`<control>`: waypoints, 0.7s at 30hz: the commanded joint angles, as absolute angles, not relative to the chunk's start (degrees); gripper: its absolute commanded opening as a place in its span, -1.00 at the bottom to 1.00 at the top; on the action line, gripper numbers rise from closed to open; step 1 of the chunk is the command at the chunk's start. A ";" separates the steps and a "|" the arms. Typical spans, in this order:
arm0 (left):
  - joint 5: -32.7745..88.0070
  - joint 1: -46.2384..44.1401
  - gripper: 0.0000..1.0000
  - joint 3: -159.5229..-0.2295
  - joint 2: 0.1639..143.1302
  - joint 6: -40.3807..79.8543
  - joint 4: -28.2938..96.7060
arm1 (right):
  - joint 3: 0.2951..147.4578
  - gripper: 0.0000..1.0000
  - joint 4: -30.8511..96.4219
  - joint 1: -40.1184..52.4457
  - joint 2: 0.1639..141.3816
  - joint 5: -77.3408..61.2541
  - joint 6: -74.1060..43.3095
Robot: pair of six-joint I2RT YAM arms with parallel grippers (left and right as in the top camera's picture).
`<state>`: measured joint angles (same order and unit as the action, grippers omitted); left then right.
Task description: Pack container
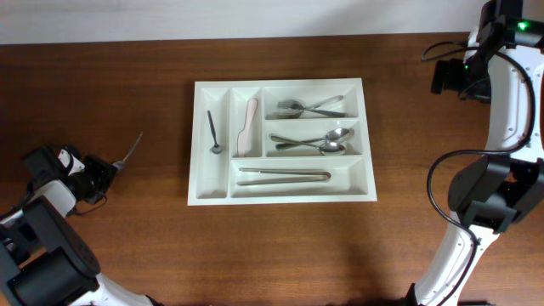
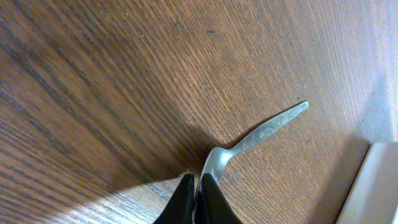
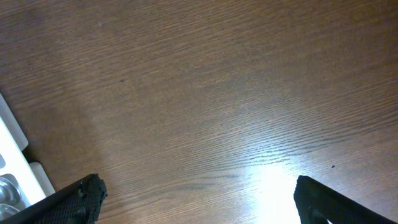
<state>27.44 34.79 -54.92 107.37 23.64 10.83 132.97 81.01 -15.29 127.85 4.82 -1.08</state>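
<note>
The container (image 1: 280,195) is a large white five-compartment tray at the table's middle. It holds a small dark spoon (image 1: 212,133), a pale pink utensil (image 1: 248,126), forks (image 1: 308,108), spoons (image 1: 319,142) and tongs (image 1: 283,176). My left gripper (image 1: 104,174) is at the far left, shut on the bowl end of a silver utensil (image 1: 130,153), whose patterned handle (image 2: 270,129) points toward the tray. The tray's edge (image 2: 376,186) shows in the left wrist view. My right gripper (image 3: 196,199) is open and empty over bare wood right of the tray (image 3: 15,149).
The right arm (image 1: 510,93) stands along the table's right edge with a black cable loop (image 1: 442,183). The left arm's base (image 1: 42,255) fills the front left corner. A white wall runs along the table's far edge.
</note>
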 commanded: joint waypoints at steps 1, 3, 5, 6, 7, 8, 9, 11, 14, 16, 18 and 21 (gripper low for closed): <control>27.18 34.72 -0.88 -54.24 108.05 23.55 10.68 | 133.29 0.97 81.03 -15.03 126.21 4.71 -0.84; 27.16 34.52 -0.88 -54.24 108.05 23.53 10.74 | 133.29 0.98 81.03 -15.03 126.21 4.69 -0.84; 27.16 34.24 -0.92 -54.24 108.27 23.53 10.70 | 133.29 0.97 81.03 -15.03 126.21 4.69 -0.84; 27.16 34.02 -0.96 -54.24 108.44 23.53 10.70 | 133.29 0.98 81.03 -15.03 126.21 4.69 -0.84; 27.18 33.89 -0.95 -54.24 108.55 23.53 10.70 | 133.29 0.97 81.03 -15.03 126.21 4.71 -0.84; 27.20 33.69 -0.96 -54.24 108.66 23.53 10.72 | 133.29 0.97 81.03 -15.03 126.21 4.71 -0.84; 27.20 33.47 -0.96 -54.24 108.68 23.53 10.70 | 133.29 0.97 81.03 -15.03 126.21 4.69 -0.84; 28.32 33.17 -0.96 -54.26 108.66 23.55 10.46 | 133.29 0.97 81.03 -15.03 126.21 4.69 -0.84; 31.35 33.15 -0.96 -54.26 108.62 23.55 9.78 | 133.29 0.97 81.03 -15.03 126.21 4.71 -0.84; 33.76 33.15 -0.96 -54.61 108.18 23.57 9.54 | 133.29 0.97 81.03 -15.03 126.21 4.69 -0.84; 34.41 33.15 -0.96 -54.96 107.37 23.55 9.63 | 133.29 0.97 81.03 -15.03 126.21 4.71 -0.84; 34.98 33.15 -0.96 -55.59 105.32 23.55 9.67 | 133.29 0.97 81.03 -15.03 126.21 4.71 -0.84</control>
